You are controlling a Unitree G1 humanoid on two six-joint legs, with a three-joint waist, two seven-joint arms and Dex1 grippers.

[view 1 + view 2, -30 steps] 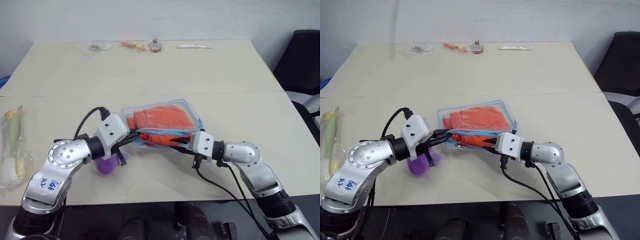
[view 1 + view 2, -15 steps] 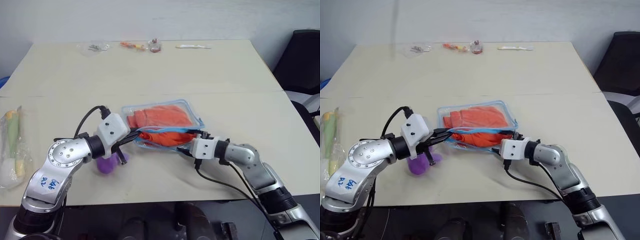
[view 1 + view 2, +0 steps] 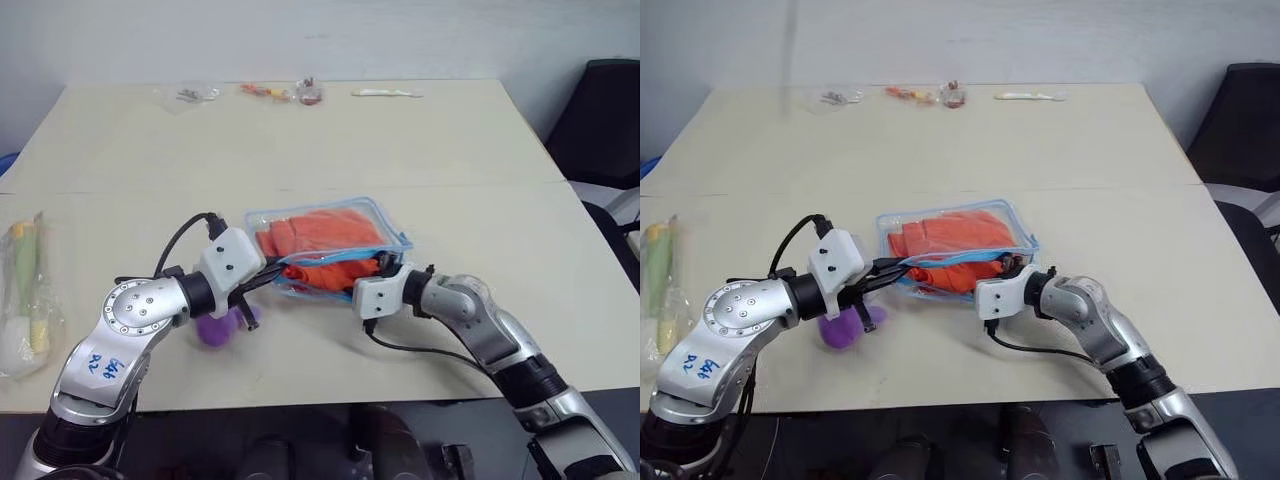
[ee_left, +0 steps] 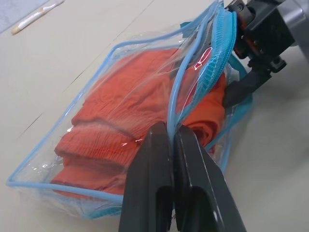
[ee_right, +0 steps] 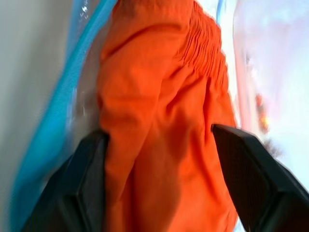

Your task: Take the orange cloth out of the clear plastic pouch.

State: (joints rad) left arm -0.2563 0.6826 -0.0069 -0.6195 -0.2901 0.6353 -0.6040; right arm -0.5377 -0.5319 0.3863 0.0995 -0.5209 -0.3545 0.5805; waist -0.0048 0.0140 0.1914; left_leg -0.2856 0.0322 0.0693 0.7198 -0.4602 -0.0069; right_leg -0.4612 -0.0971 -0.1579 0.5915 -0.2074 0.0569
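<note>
A wide beige table (image 3: 450, 140) carries the whole scene. Near its middle lies the clear plastic pouch (image 3: 345, 215), blue-edged, with the orange cloth (image 3: 325, 232) folded inside it; the cloth fills most of the pouch and none of it looks to be out yet. The pouch mouth faces the robot and is pulled open. The left gripper (image 4: 170, 145), reaching in from 8 o'clock of the pouch, has its fingers pressed together on the blue zipper edge and lifts that lip. The right gripper (image 5: 159, 174), coming from 4 o'clock, has its fingers spread apart, one on each side of a bunched fold of cloth at the opening (no pinch on the fabric yet). So the opening appears done; gripping the cloth and drawing it out are left.

A thin clear bag (image 3: 25, 290) with a green and white item lies at 9 o'clock, well apart. A small purple plush toy (image 3: 215, 325) sits just beside the left gripper, at 7 o'clock of the pouch. Small bits of clutter (image 3: 280, 92) line the far edge at 12 o'clock. Nothing blocks the mouth; the raised zipper lip might snag the cloth.
</note>
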